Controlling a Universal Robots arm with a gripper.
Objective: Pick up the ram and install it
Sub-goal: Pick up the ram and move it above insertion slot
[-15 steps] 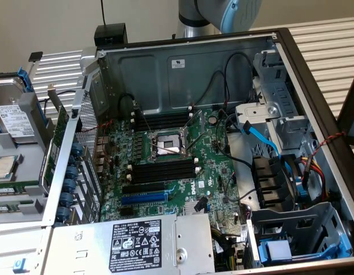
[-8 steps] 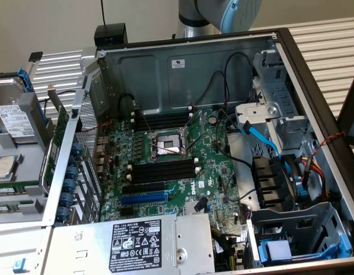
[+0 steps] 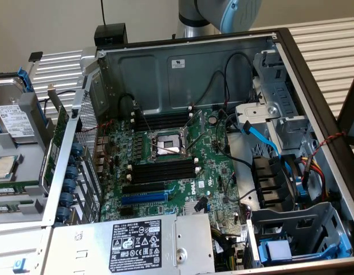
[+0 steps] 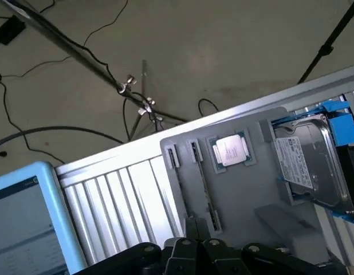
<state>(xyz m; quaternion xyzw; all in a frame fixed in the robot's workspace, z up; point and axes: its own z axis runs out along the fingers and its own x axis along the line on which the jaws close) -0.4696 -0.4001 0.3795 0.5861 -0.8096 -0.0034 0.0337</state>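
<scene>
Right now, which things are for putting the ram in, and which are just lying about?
For the job:
ram, on the grey tray
memory slots on the board

Just lying about:
hard drive
chip
blue cable
power supply

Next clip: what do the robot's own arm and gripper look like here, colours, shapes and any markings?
The arm is made of round tube segments in silver-grey metal, with a pale blue cap on a joint. The gripper is black and matte, made of rounded, linked parts. I can make out no markings or labels on either.
</scene>
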